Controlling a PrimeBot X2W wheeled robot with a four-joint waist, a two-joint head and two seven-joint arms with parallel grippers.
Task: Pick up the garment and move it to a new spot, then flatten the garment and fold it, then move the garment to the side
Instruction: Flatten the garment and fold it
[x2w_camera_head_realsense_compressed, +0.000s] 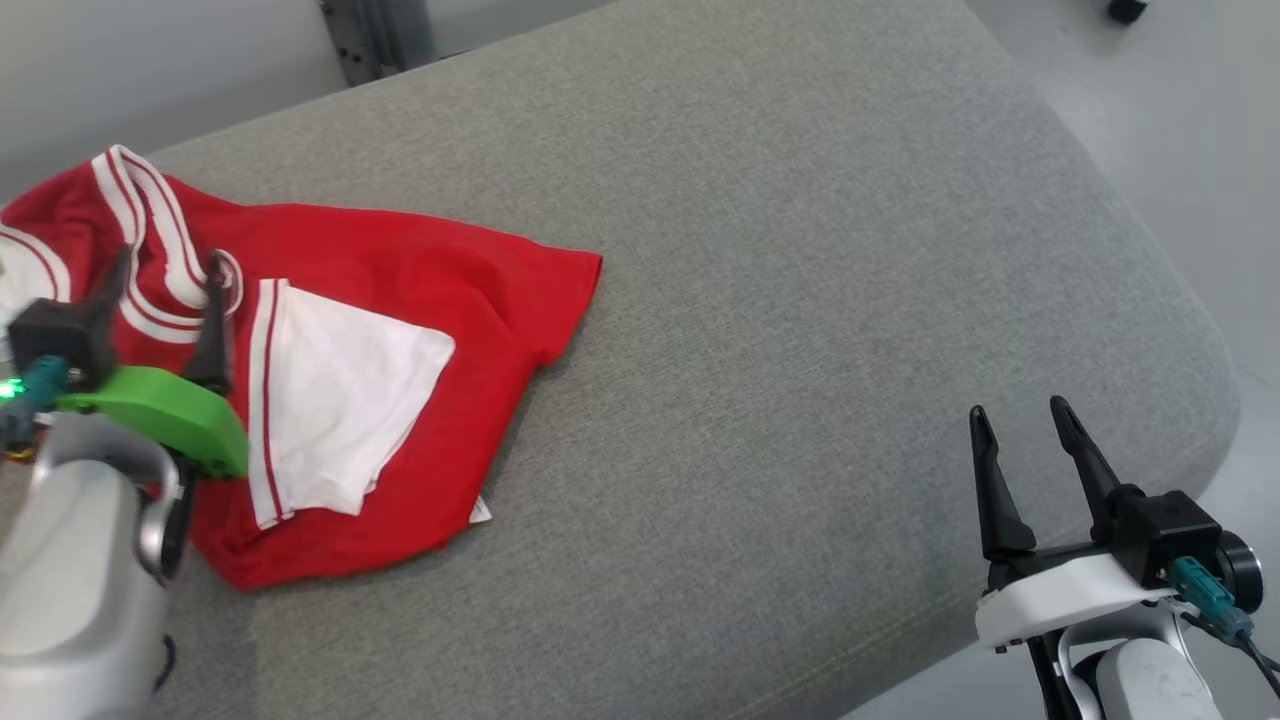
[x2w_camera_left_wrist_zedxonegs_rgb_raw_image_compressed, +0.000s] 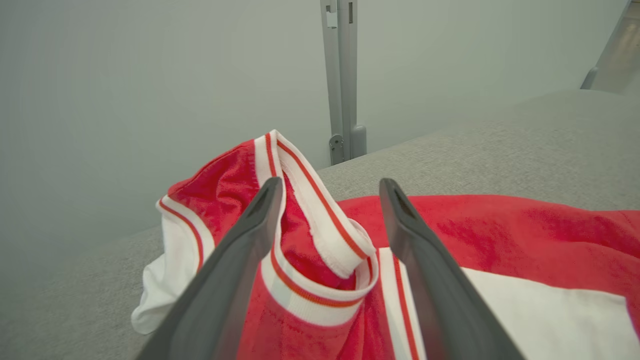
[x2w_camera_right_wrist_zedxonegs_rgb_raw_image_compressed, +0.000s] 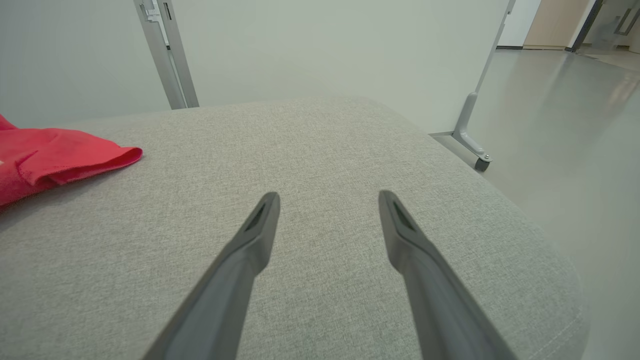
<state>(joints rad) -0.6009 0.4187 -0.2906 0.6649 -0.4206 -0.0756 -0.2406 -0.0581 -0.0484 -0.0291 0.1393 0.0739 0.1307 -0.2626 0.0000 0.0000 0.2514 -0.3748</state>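
Far left of the head view: left gripper (x2w_camera_head_realsense_compressed: 170, 265) sits over the bunched collar end of the garment (x2w_camera_head_realsense_compressed: 420, 270), jaws spread wide, gripping nothing. In the left wrist view the striped collar band (x2w_camera_left_wrist_zedxonegs_rgb_raw_image_compressed: 320, 220) stands up between the fingers (x2w_camera_left_wrist_zedxonegs_rgb_raw_image_compressed: 240, 255), not pinched. The garment lies crumpled on the grey cushion (x2w_camera_head_realsense_compressed: 800, 250), in the left part of the frame. Its long axis runs from the collar at upper left to the hem corner (x2w_camera_head_realsense_compressed: 590, 265) near centre, with the white sleeve (x2w_camera_head_realsense_compressed: 340, 400) folded on top. Lower right: right gripper (x2w_camera_head_realsense_compressed: 1018, 410), jaws fully apart, empty, well apart from the cloth; the hem corner lies to its upper left across the cushion. Left arm is clearly nearer. Flattening likely needs the right arm to reach over to that hem corner.
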